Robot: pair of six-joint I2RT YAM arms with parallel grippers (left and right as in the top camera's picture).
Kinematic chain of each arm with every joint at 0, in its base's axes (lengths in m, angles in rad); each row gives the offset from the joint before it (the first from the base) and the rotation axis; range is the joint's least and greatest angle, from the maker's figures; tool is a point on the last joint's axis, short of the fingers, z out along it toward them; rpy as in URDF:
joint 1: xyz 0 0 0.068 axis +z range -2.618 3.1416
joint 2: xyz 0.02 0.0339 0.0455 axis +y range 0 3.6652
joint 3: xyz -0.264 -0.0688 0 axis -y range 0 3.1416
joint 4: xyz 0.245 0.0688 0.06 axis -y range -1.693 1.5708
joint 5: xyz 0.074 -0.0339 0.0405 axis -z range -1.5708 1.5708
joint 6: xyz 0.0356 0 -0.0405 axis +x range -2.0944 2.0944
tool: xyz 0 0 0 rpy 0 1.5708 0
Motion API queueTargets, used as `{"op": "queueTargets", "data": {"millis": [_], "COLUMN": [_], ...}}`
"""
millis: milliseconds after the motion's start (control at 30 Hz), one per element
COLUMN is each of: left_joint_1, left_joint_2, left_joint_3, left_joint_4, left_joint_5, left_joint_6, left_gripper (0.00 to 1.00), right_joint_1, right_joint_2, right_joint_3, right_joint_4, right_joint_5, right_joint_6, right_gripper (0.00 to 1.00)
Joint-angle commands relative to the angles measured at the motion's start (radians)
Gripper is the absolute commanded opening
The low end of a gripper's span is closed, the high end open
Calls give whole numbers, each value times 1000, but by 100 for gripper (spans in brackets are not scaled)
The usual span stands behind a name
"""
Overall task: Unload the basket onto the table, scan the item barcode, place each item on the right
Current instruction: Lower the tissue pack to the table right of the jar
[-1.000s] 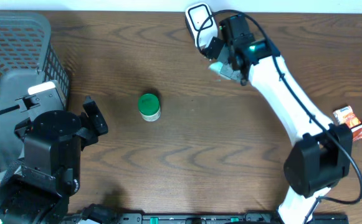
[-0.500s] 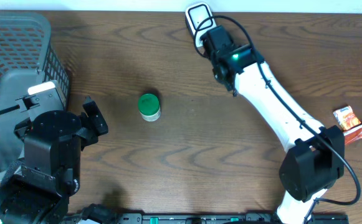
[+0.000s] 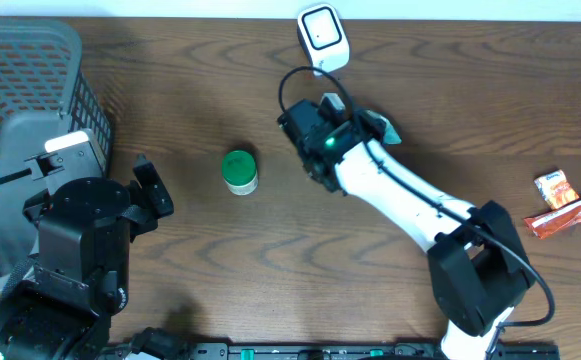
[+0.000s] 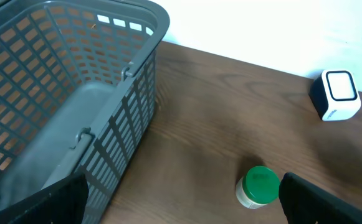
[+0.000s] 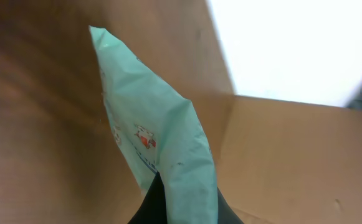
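Note:
My right gripper (image 3: 363, 122) is shut on a mint-green packet (image 3: 381, 126), holding it above the table's middle, below and apart from the white barcode scanner (image 3: 320, 34) at the far edge. In the right wrist view the packet (image 5: 159, 134) stands up from the pinching jaws of the right gripper (image 5: 181, 210); no barcode shows on it. My left gripper (image 4: 181, 200) stands wide open at the near left with nothing between its fingers. The scanner (image 4: 336, 94) also appears at the right of the left wrist view.
A green-lidded jar (image 3: 238, 170) stands left of centre, just ahead of the left gripper's right finger (image 4: 321, 200). A grey basket (image 3: 25, 70) fills the far left. Two orange snack packets (image 3: 554, 188) (image 3: 576, 213) lie at the right edge.
The right arm has swung the packet away from the scanner, toward the near side and the table's middle. The left arm and the jar have not moved.

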Motion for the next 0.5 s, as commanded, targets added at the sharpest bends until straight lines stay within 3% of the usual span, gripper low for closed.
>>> {"op": "queueTargets", "data": {"millis": [0, 167, 333, 467], "left_joint_1": [4, 4, 4, 4], "left_joint_2": [-1, -1, -1, -1], "left_joint_3": [-1, -1, -1, -1], "left_joint_4": [0, 0, 0, 0], "left_joint_5": [-12, -12, -12, -12], "left_joint_6": [-2, -2, -2, -2], "left_gripper": [98, 98, 98, 98], "right_joint_1": [40, 73, 111, 172], "right_joint_2": [-1, -1, -1, -1], "right_joint_3": [-52, -183, -295, -362], "right_joint_4": [80, 258, 303, 302], "right_joint_5": [161, 162, 143, -42], "right_joint_6": [61, 60, 61, 60], "right_gripper": [1, 2, 1, 1]}}
